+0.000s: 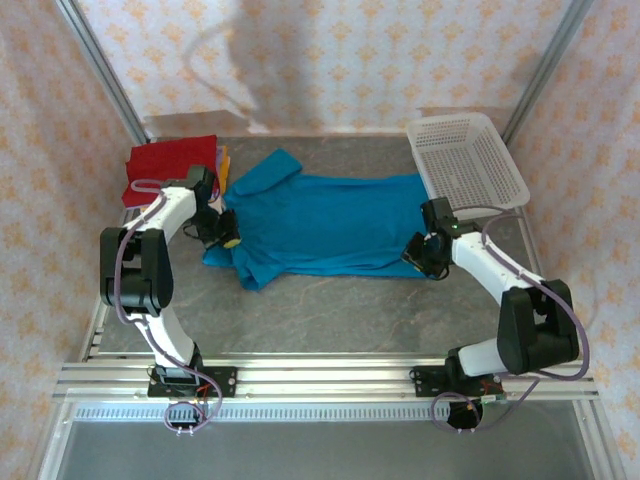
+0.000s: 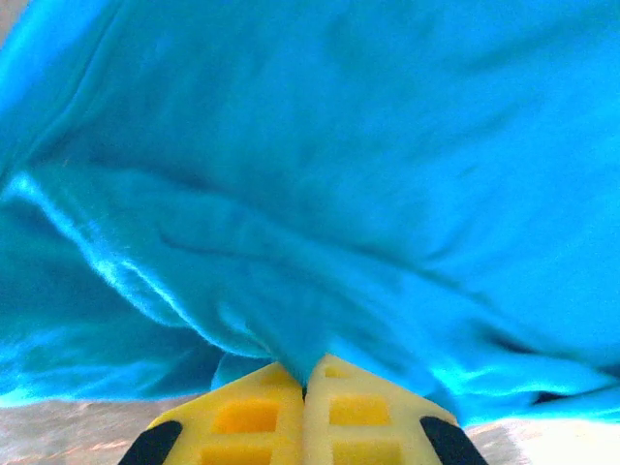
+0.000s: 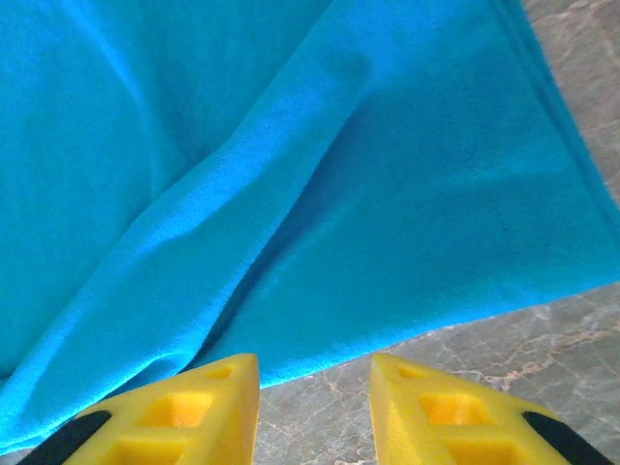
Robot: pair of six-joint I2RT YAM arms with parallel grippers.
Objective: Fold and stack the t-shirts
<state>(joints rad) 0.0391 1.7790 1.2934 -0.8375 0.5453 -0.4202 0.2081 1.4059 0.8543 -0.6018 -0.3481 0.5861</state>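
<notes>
Left wrist: left gripper (image 2: 305, 368) pinching blue shirt (image 2: 339, 174) fold | right wrist: right gripper (image 3: 315, 366) spread at its hem, table (image 3: 465, 344) between fingers.

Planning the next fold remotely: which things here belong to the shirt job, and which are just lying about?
Job:
teal-blue t-shirt, spread out in the middle
folded red t-shirt, far left
orange-yellow cloth edge beside it

Lying about:
white perforated basket, far right corner
</notes>
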